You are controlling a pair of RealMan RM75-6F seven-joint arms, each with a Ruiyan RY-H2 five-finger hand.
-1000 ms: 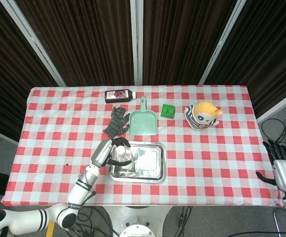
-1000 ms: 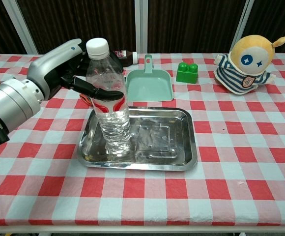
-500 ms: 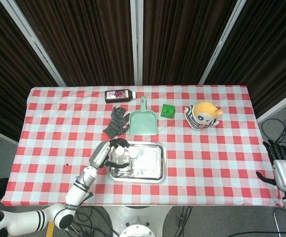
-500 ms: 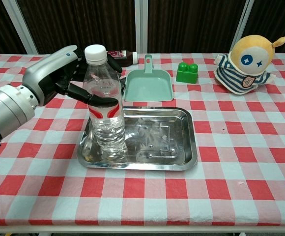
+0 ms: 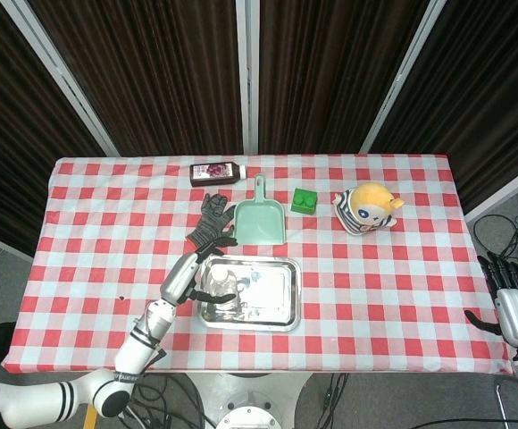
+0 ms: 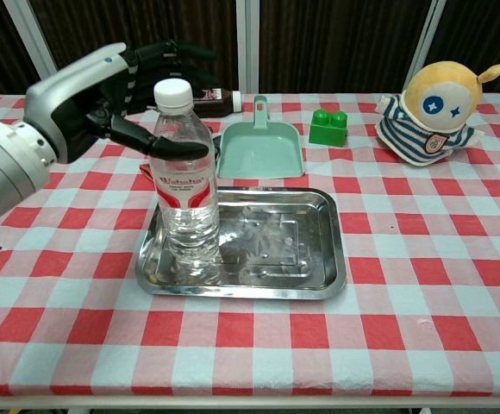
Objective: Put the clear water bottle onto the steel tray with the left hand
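The bottle [image 6: 186, 181] stands upright in the left end of the tray [image 6: 319, 259]; the left hand [image 6: 116, 82] hangs just behind and left of it, fingers spread, thumb near the shoulder, holding nothing. The tray rests on a red-checked table [image 6: 422, 293]; the right hand [image 5: 512, 299] hangs off its right edge, fingers apart; dark curtains [image 5: 330, 63] hang behind.
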